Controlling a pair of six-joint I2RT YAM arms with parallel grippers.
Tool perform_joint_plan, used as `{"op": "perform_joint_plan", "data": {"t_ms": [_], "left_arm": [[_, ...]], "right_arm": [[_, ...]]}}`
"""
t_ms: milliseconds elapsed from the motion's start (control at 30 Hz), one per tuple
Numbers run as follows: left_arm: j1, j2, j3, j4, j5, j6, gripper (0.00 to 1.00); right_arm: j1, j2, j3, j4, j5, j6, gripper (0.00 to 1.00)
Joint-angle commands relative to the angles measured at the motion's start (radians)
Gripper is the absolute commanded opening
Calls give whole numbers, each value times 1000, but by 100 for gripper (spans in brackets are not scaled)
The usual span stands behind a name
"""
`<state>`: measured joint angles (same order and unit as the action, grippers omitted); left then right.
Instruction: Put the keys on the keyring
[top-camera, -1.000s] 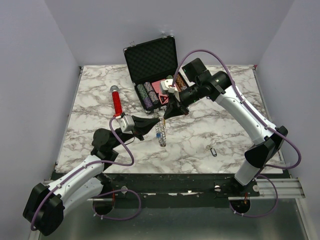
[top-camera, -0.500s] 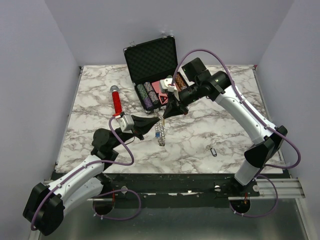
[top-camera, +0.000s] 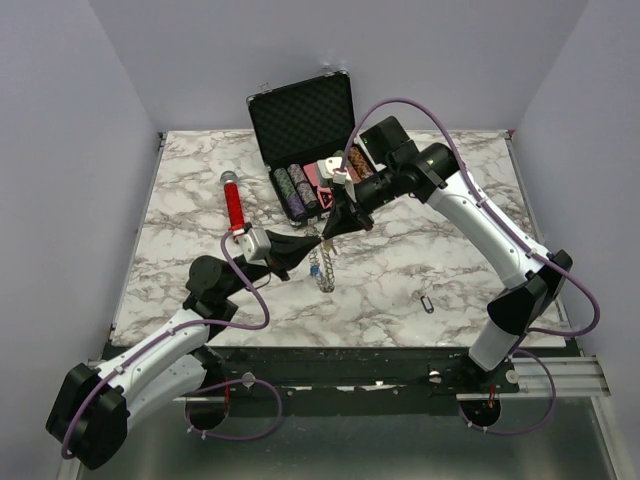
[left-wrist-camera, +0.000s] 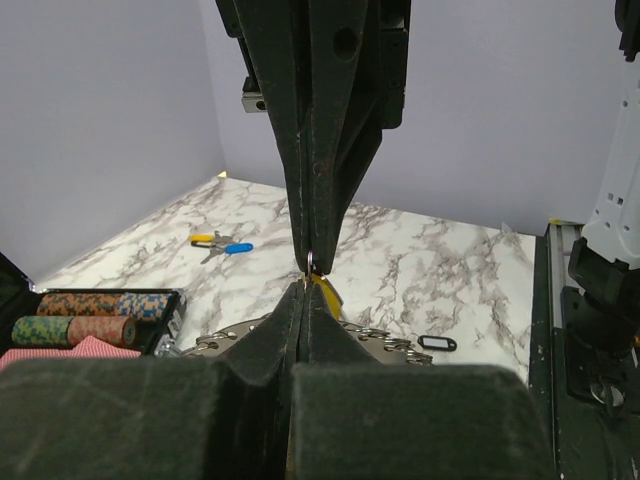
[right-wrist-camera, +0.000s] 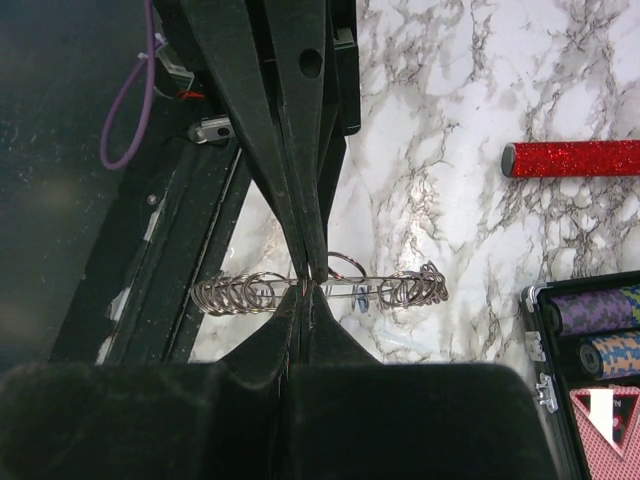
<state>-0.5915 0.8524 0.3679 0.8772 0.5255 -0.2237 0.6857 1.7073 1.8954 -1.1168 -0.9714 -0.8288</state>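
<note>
Chips in striped rolls (top-camera: 297, 188) and red packs (top-camera: 322, 172) fill the open black case (top-camera: 300, 115) at the far side of the table (top-camera: 200, 170), its foam lid upright. At mid-table we see both end effectors clenched, tip to tip. The left end effector (top-camera: 316, 243) grips the rim of the keyring (right-wrist-camera: 400, 290), held on edge. The right end effector (top-camera: 329, 234) pinches the small ring of a yellow-tagged key (left-wrist-camera: 326, 292) against that rim. Two more keys (left-wrist-camera: 222, 243), tagged yellow and blue, lie together on the table. A black-tagged key (top-camera: 427, 302) lies alone nearer the right arm's base. A red glitter tube (top-camera: 233, 203) lies left of the case.
</note>
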Motion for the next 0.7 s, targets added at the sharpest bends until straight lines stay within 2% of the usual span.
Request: {"op": "perform_joint_plan", "data": {"t_ms": [0, 667], "left_arm": [[-10, 2, 31, 11, -12, -28, 0], [-8, -10, 31, -9, -25, -9, 0]], "right_arm": [[12, 12, 25, 31, -46, 3, 1], [12, -15, -15, -14, 3, -64, 1]]}}
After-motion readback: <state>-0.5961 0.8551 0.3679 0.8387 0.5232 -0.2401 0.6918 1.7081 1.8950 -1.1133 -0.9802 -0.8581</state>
